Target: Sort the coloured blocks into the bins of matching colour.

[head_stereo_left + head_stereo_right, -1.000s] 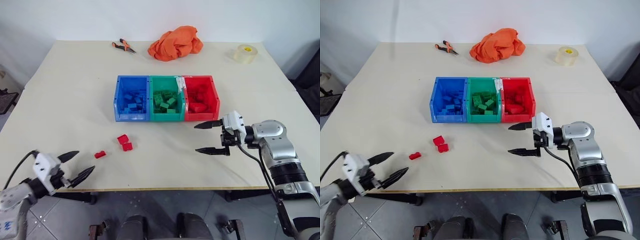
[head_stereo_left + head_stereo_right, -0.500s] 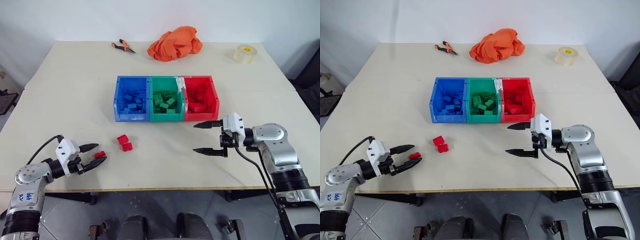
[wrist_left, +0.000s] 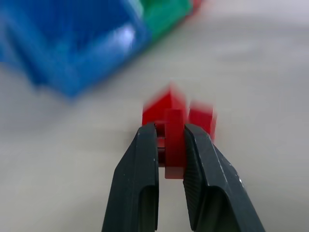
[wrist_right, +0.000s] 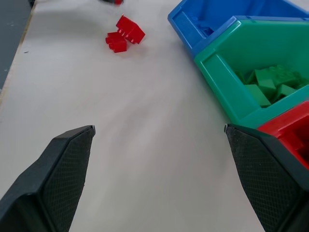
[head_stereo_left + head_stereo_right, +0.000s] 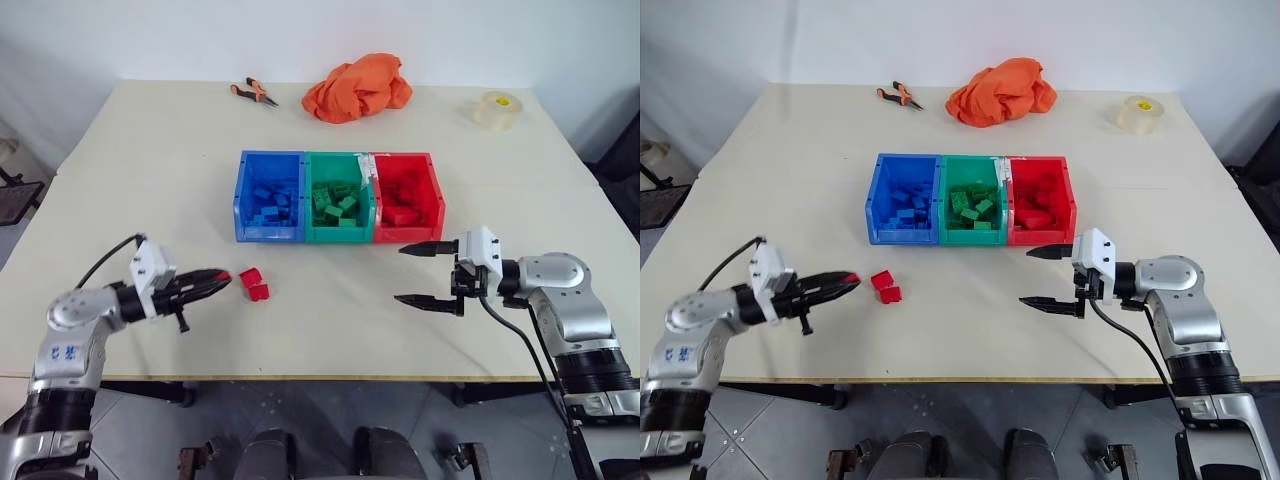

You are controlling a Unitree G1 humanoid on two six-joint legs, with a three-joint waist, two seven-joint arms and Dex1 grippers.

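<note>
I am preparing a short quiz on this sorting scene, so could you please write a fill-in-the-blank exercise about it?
1. The left gripper is shut on a small ____ block.
2. The right gripper hovers with its jaws ____.
3. The green bin stands between the blue bin and the ____ bin.
4. Two more red blocks lie on the ____, in front of the blue bin.

Missing words: red; open; red; table

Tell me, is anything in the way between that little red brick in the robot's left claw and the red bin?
Possibly. The left gripper holds a red block, and two loose red blocks lie on the table toward the red bin. Carried above them, its path looks clear.
</note>
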